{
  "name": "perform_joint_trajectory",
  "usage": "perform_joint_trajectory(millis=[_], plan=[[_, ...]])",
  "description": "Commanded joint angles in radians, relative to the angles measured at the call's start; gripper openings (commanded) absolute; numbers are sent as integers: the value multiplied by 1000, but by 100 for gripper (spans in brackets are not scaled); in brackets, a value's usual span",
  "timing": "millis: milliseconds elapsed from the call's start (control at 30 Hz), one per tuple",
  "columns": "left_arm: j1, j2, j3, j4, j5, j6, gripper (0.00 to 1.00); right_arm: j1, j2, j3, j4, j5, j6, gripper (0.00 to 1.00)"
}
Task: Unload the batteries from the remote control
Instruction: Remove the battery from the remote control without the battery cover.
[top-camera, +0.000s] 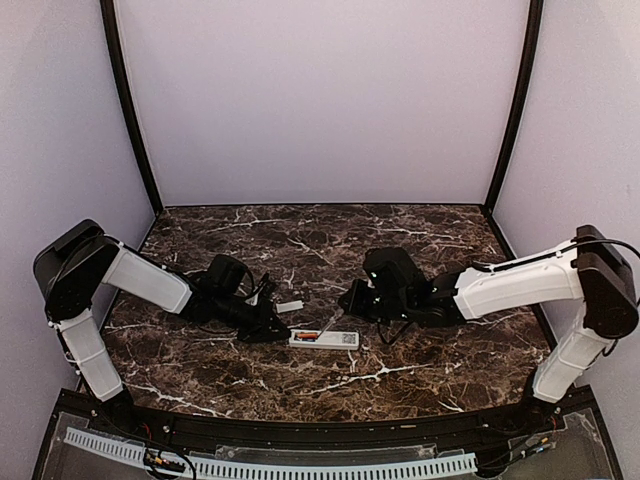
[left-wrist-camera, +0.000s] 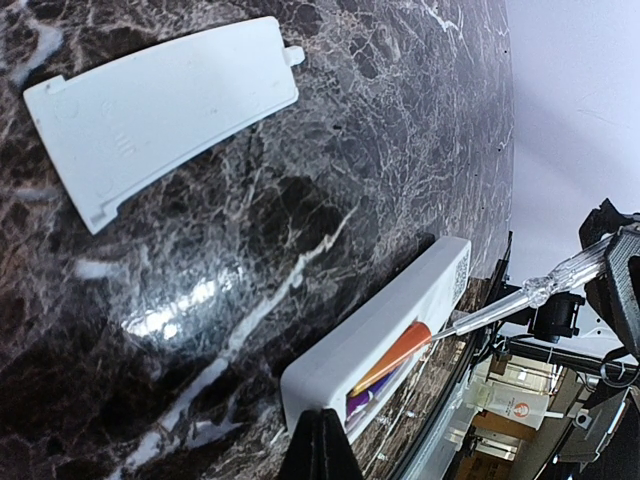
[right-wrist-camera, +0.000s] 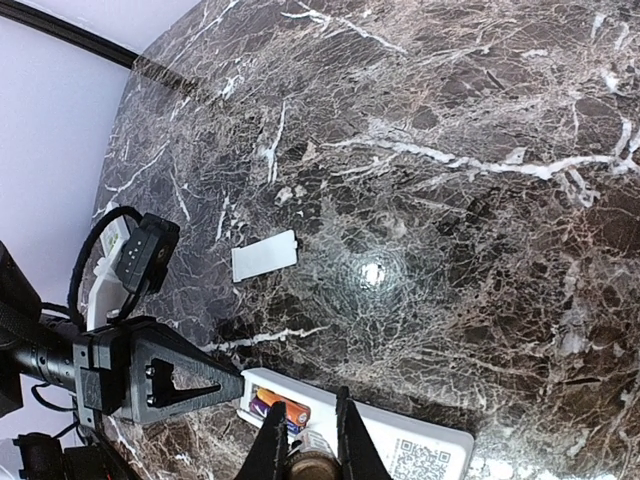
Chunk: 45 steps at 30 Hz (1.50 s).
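Top external: remote (top-camera: 345, 339) lengthwise left-right.

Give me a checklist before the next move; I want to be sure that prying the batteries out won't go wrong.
1. Cover off: ok. The white rectangular plastic cover lies on the dark marble table, apart from the white plastic remote control.
2. Cells exposed: ok. An orange-red cylindrical battery and a purple battery sit in the open bay.
3. Tool gripped: ok. The right gripper is shut on the clear-handled thin-tipped tool.
4. Tip placed: ok. It meets the orange-red battery's end.
5. Remote braced: cannot tell. The shut left gripper is at the remote's end, but contact is unclear.
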<state>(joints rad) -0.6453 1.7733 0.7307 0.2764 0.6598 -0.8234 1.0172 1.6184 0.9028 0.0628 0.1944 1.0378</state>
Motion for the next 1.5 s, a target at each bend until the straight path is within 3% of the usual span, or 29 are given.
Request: perform_joint_trajectory(millis=[0,433,700,1467], plan=[[-8,-5,4,6,8,1,0,9,29,17,30,11,-14,0],[-8,-5,4,7,8,2,0,9,63,29,176,81,-85,0],[-7,-6,4,9,9,1,0,9,93,53,207,47,-113,0],[-8,-8,5,8,14,2,0,3,47,28,69,-15,-163,0]])
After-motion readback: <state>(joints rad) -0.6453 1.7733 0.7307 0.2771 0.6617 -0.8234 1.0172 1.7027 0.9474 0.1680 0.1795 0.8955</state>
